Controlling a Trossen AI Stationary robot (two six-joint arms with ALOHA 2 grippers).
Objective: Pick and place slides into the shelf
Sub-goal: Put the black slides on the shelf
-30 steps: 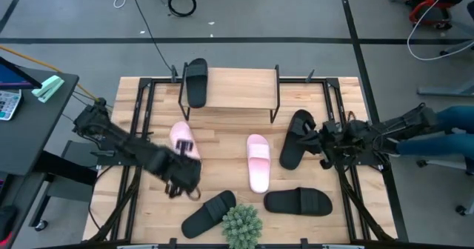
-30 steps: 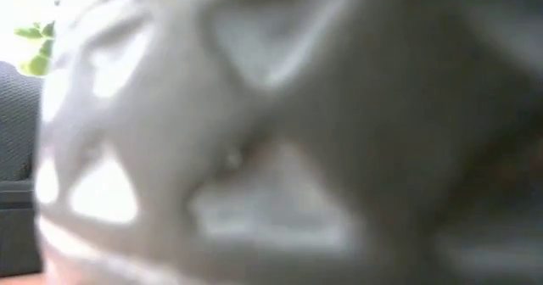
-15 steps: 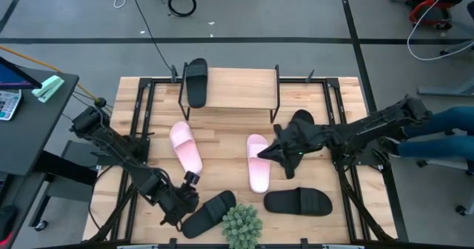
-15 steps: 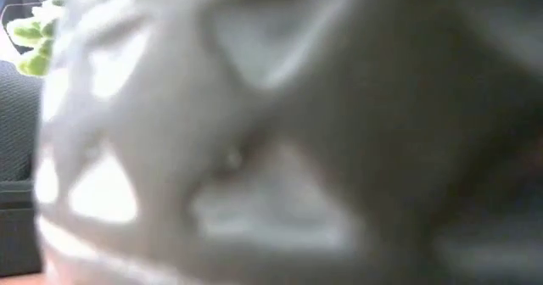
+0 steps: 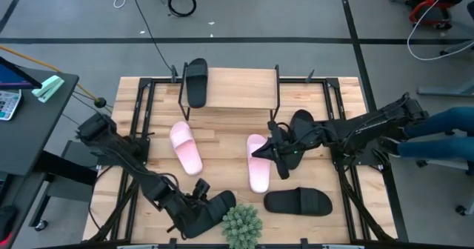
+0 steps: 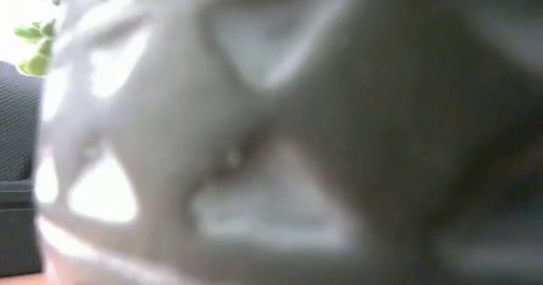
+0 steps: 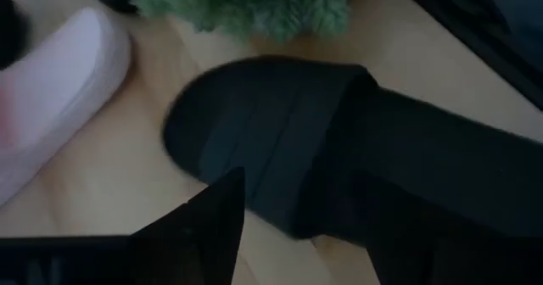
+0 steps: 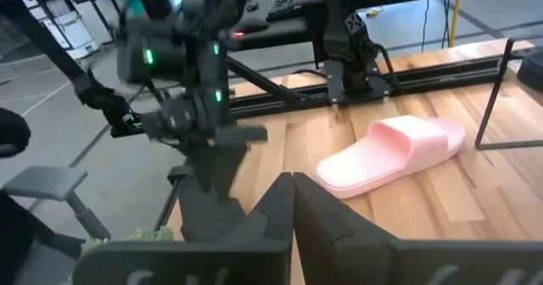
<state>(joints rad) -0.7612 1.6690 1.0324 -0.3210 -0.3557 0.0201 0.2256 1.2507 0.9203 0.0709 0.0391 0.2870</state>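
Note:
My left gripper (image 5: pixel 197 198) stands open at the near-left black slide (image 5: pixel 209 212), beside the green plant (image 5: pixel 242 225). In the left wrist view one finger (image 7: pixel 212 226) shows just outside that slide's strap (image 7: pixel 271 149); the other finger is lost against the dark slide. My right gripper (image 8: pixel 293 181) is shut, with nothing between its fingers. It reaches over the middle pink slide (image 5: pixel 258 171). A second pink slide (image 5: pixel 185 149) lies flat to its left. One black slide (image 5: pixel 196 82) lies on the shelf (image 5: pixel 237 90), one (image 5: pixel 298 201) lies near right, and one (image 5: pixel 300 121) lies under my right arm. My left gripper comes at the near-left black slide's strap end from the table's left, slanting down. Whether a finger touches it, I cannot tell. My right gripper hangs over the middle pink slide's edge. It is well above the slide and does not touch it.
The plant stands at the table's near edge, right beside the black slide under my left gripper. The shelf's black wire legs (image 5: pixel 275 101) stand at the far middle. In the low view a blurred pale object (image 6: pixel 212 132) fills the picture. A person's legs (image 5: pixel 444 141) show at the right.
My left gripper has left the left pink slide and gone toward the near edge, down to the black slide by the plant. My right gripper has reached toward the table's left, from beside the right black slide to over the middle pink slide, and has stayed shut.

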